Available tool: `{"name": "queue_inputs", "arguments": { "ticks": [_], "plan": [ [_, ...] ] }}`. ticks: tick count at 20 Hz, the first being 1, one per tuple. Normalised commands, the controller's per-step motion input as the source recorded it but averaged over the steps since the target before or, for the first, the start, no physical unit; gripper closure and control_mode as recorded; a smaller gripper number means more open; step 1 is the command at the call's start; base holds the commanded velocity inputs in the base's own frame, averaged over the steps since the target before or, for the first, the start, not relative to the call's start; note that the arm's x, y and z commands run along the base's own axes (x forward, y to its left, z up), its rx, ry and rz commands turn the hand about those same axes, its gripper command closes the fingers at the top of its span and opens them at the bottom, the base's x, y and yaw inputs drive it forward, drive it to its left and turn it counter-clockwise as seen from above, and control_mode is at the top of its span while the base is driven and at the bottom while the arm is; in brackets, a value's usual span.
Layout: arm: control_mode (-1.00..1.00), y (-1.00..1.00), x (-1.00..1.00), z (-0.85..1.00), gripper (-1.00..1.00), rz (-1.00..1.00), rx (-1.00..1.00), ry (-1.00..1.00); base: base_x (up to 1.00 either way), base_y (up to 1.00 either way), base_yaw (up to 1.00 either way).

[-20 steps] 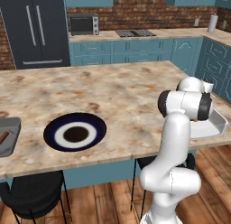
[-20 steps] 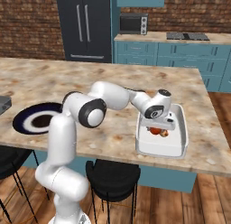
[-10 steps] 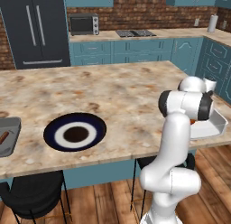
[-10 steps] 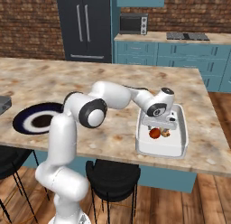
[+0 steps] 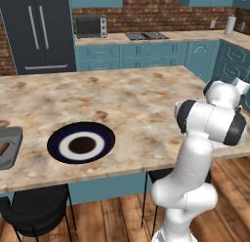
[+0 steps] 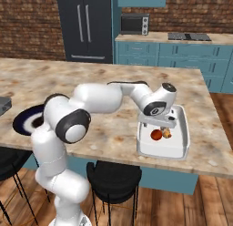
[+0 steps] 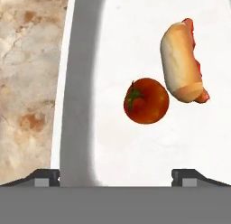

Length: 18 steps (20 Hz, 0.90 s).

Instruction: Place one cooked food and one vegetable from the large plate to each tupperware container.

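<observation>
Over the white-grey tupperware container [image 6: 181, 146] near the right end of the marble island counter [image 6: 113, 88]: gripper [image 7: 115, 174], jaws spread wide, grasping nothing, dark fingertips [image 7: 44, 175] set well apart at the bottom of the hand view. Inside that container: a red tomato [image 7: 146, 101] with green stem, just beside a hot dog in a bun [image 7: 182, 62], the two touching or nearly so; hard to tell which. Same pair seen small in the right base view, tomato [image 6: 156, 135] left of hot dog [image 6: 167, 133], both low under the hand. One raised rim of the container running down the hand view at left, marble beyond it.

Large plate [image 5: 82, 142], navy rim, white ring, dark centre, flat on the counter toward the left, well apart from the white container; partly hidden behind the arm's shoulder in the right base view [image 6: 22, 121]. Small dark grey tupperware container [image 5: 10, 147] at the far left edge of the counter, near the plate, with a thin reddish-brown item [image 5: 4, 148] lying in it; too small to name.

Behind the island: dark fridge [image 5: 38, 31], microwave [image 5: 90, 26], cooktop [image 5: 146, 35] on teal cabinets, brick wall. Black stool [image 6: 111, 176] under the counter edge.
</observation>
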Motion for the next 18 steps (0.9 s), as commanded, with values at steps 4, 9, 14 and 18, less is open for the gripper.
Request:
{"name": "queue_inputs", "arguments": {
  "ticks": [4,9,14,18],
  "plan": [
    [-1.00,0.66,-0.42,0.89,-1.00,0.00,0.00,-0.03,0.00,0.00,0.00],
    [-1.00,0.57,-0.59,0.77,-1.00,0.00,-0.03,-0.21,0.00,0.00,0.00],
    [-1.00,0.69,-0.69,0.88,-1.00,0.00,-0.05,-0.32,0.00,0.00,0.00],
    [-1.00,0.93,-0.66,0.83,-1.00,0.00,-0.09,-0.42,0.00,0.00,0.00]
  ]
}}
